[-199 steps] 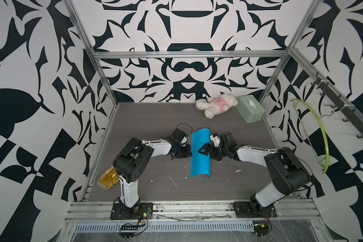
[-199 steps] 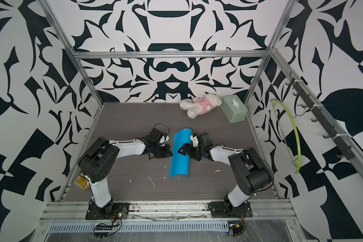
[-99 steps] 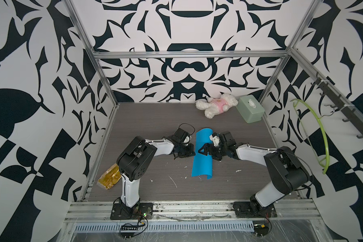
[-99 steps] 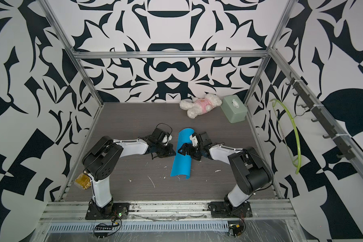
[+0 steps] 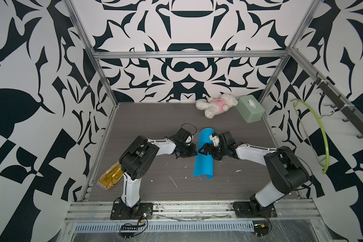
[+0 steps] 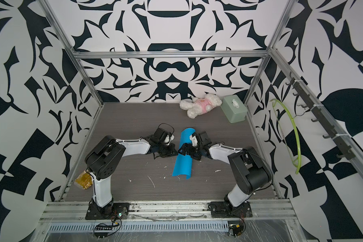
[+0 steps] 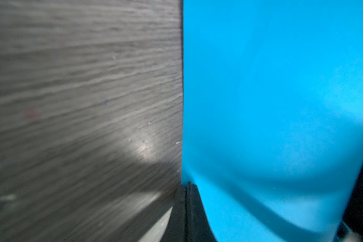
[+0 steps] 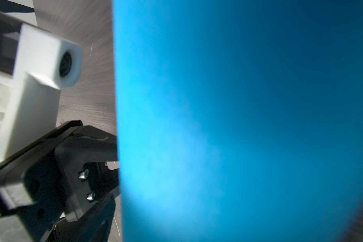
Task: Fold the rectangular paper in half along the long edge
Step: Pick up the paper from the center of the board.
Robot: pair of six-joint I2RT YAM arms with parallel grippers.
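The rectangular paper (image 5: 203, 167) lies arched at mid-frame on the bench (image 5: 151, 121); the left pincer (image 5: 192, 151), closed, abuts its frame-left long edge, probably anchoring it. The right pincer (image 5: 204, 149), spread open, sits over the curl, presumably to flatten it.

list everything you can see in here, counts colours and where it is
rectangular paper: 1, sky blue, table centre, curled over
plush toy: 1, white and pink, back of table
tissue box: 1, pale green, back right corner, beside the toy
foil packet: 1, gold, front left table edge
scraps: several, white, scattered near the front
table: 1, grey wood grain
hoop: 1, light green, right wall
hook rail: 1, dark, right wall
arms: 2, black and white, bases at front edge
left claw: 1, black, shut, at paper's left edge
right claw: 1, black, open, over the paper
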